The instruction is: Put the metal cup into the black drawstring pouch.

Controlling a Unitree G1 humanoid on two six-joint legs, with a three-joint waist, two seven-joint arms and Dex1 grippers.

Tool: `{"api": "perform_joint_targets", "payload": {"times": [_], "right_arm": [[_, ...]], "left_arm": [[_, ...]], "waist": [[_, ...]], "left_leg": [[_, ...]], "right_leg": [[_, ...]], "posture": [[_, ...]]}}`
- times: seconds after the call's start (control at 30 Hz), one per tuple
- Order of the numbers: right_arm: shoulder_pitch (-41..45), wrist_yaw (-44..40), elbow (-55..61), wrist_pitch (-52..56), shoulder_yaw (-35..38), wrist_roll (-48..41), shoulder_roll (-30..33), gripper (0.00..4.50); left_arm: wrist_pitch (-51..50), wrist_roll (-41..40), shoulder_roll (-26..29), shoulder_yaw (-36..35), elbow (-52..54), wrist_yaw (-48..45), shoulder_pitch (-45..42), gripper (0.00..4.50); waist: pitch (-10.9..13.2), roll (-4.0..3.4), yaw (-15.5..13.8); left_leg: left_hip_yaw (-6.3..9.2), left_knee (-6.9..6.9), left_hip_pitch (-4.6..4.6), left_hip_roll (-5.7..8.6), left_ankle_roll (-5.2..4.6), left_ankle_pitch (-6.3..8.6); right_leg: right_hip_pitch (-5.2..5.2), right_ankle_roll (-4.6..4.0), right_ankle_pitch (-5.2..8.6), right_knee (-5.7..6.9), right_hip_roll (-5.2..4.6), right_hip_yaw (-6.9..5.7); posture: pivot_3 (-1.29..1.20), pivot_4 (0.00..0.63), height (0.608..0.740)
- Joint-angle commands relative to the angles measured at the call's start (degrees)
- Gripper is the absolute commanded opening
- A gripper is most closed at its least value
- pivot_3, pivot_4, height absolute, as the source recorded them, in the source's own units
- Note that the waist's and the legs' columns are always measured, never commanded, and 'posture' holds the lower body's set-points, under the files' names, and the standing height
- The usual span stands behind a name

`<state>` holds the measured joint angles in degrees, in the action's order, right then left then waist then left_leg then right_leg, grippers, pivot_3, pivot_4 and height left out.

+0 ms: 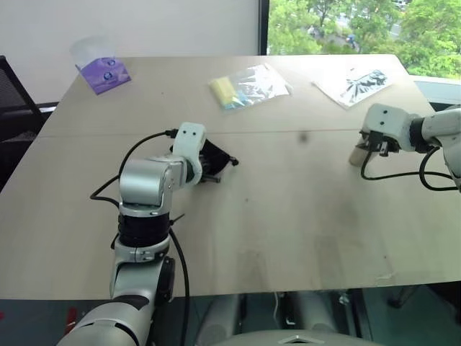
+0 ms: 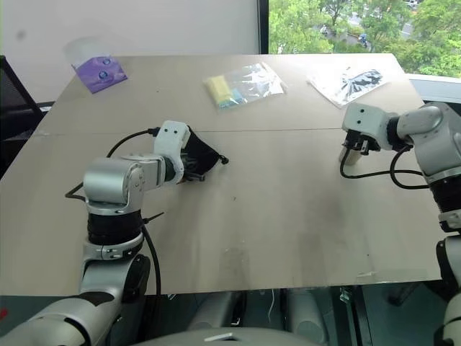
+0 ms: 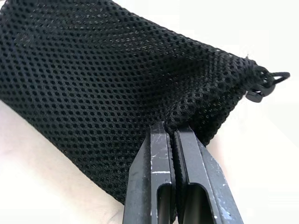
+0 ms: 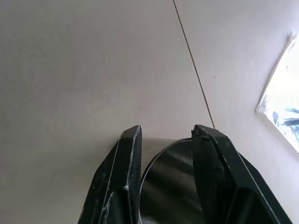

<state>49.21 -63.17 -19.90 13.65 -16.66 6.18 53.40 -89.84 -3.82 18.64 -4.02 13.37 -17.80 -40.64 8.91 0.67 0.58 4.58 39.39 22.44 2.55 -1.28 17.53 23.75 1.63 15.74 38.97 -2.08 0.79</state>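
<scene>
On the left of the surface (image 1: 288, 216), the left gripper (image 3: 172, 133) has its fingers pressed fully together on a fold of the black drawstring pouch (image 3: 103, 88). The pinch sits on the mesh close to the gathered neck, where the cord toggle shows. The pouch lies flat on the surface, just beyond the left wrist, with its neck end pointing toward the middle of the surface.

On the right, the metal cup (image 4: 170, 186) stands near the right edge of the surface, well apart from the pouch. The right gripper (image 4: 164, 135) straddles the cup rim: one finger lies inside the mouth, the other outside the wall. The fingers are partly closed; whether they already clamp the wall cannot be told.

The governing relation is lateral: the cup must travel leftward across the bare middle of the surface to the pouch. Judged from this layout, the pouch mouth is not yet spread open, so insertion would require opening the neck first.
</scene>
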Motion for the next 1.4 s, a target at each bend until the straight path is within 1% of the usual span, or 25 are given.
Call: {"api": "perform_joint_targets", "payload": {"times": [0.03,0.23,0.37,0.6,0.87,0.93,1.03,1.17,1.23,1.33,1.4], "right_arm": [[0.12,-1.07,4.82,3.01,3.88,-0.60,2.25,1.68],[-1.99,-2.88,12.18,10.55,5.74,-1.48,4.47,1.68],[-4.20,-3.83,14.07,13.75,5.35,-1.39,5.08,1.68],[-4.39,-2.49,8.45,14.81,3.86,-0.24,2.60,1.68],[-0.59,-2.28,-1.15,10.15,1.48,2.04,-1.53,1.68],[0.64,-1.97,-4.27,8.14,0.57,3.12,-2.66,1.17],[0.73,-3.28,-5.87,6.26,-0.19,3.60,-3.14,0.01],[-0.38,-3.55,-4.66,6.44,0.97,3.01,-2.97,0.01],[-1.31,-3.05,-2.60,8.27,3.11,1.50,-2.58,0.01],[-3.67,-2.52,4.60,14.70,8.39,-3.41,-2.74,0.01],[-6.40,-0.85,13.26,21.18,13.72,-8.53,-4.23,0.01]], "left_arm": [[0.30,-0.98,0.40,-0.94,2.07,0.95,-0.63,0.00],[0.72,-2.17,0.78,-0.92,1.70,1.46,-0.71,0.00],[0.96,-2.90,0.54,-0.69,1.41,1.90,-1.01,0.00],[1.17,-4.10,0.96,-0.26,1.25,2.16,-1.66,0.00],[0.67,-4.84,0.72,-0.44,1.21,2.93,-1.85,0.00],[0.37,-5.07,0.57,-0.30,1.32,3.13,-1.95,0.00],[0.32,-5.42,0.68,-0.25,1.10,3.33,-2.16,0.00],[-0.69,-5.99,-0.99,-1.81,0.44,3.84,-3.05,0.00],[1.28,-7.68,-4.02,-5.69,0.70,2.99,-2.98,0.00],[-0.14,-8.58,-6.17,-8.82,0.08,2.95,-4.19,0.00],[-1.29,-9.70,-9.50,-13.56,-0.68,2.94,-6.09,0.00]], "waist": [[0.00,0.00,-0.01],[0.00,0.00,-0.03],[0.00,0.00,-0.05],[0.00,0.00,0.02],[0.00,-0.01,0.17],[0.00,-0.01,0.16],[0.00,-0.01,0.09],[-0.01,-0.01,0.08],[-0.01,-0.01,0.07],[-0.01,-0.01,0.06],[-0.01,-0.01,0.07]], "left_leg": [[0.00,0.00,0.00,0.00,0.00,0.00],[0.01,0.00,0.01,0.00,0.00,0.00],[0.01,0.00,0.02,0.00,0.00,0.00],[0.01,0.00,0.02,0.00,0.00,0.00],[-0.01,0.00,0.01,0.01,0.00,0.00],[0.00,0.01,0.01,0.01,0.00,0.00],[0.02,0.02,0.01,0.02,0.00,0.00],[0.01,0.05,0.01,0.02,0.00,0.00],[0.02,0.06,0.01,0.02,0.00,0.00],[0.04,0.06,0.04,0.02,0.00,0.00],[0.05,0.05,0.09,0.02,0.01,0.00]], "right_leg": [[0.00,0.00,0.00,0.00,0.00,0.00],[0.00,0.00,0.00,0.00,0.00,0.00],[0.00,0.00,0.00,0.00,-0.01,0.00],[0.00,0.00,0.00,0.01,-0.01,0.00],[0.01,0.00,0.00,0.01,-0.01,0.01],[0.01,0.00,0.00,0.01,-0.01,0.00],[0.00,0.00,0.00,0.00,-0.01,-0.02],[0.00,0.00,0.00,0.01,-0.02,-0.02],[0.00,0.00,0.00,0.02,-0.02,-0.03],[0.01,0.00,0.00,0.01,-0.02,-0.06],[0.03,0.00,0.00,0.01,-0.02,-0.07]], "posture": [[0.00,0.150,0.740],[0.00,0.150,0.740],[0.00,0.150,0.740],[0.00,0.150,0.740],[0.00,0.150,0.740],[0.00,0.150,0.740],[0.00,0.150,0.740],[0.00,0.150,0.740],[0.00,0.150,0.740],[0.00,0.150,0.740],[0.00,0.150,0.740]]}}
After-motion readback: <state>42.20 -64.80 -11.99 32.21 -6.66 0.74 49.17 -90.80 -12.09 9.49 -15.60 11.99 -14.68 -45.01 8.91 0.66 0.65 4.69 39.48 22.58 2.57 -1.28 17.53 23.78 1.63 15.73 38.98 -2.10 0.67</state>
